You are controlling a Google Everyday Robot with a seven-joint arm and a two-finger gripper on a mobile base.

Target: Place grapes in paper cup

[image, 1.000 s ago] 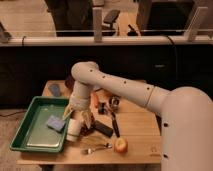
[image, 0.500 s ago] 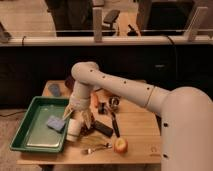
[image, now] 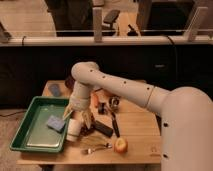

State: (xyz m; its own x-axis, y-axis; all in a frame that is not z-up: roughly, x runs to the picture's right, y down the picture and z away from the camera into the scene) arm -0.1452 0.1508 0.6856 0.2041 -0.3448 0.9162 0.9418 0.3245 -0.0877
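**Clerk:** Item one, end effector. Location and state?

**Arm:** My end effector (image: 84, 119) hangs from my wrist, low over the wooden surface (image: 137, 132). It is just right of the green tray (image: 29, 136). Whether it is apart or together, I cannot tell.

**Clerk:** Item two, paper cup?

**Arm:** Paper cup (image: 74, 129), plain white. It stands on the surface against the tray's right rim. It is just below and left of my end effector, on the side toward the front edge. The two are very near; whether they touch, I cannot tell.

**Clerk:** Remaining stock?

**Arm:** Blue sponge (image: 56, 123), inside the tray near its right wall. Black block (image: 103, 128), just right of my end effector. Fork (image: 96, 147), near the front edge. Round orange fruit (image: 120, 145), right of the fork. Shiny metal cup (image: 114, 102), farther back.
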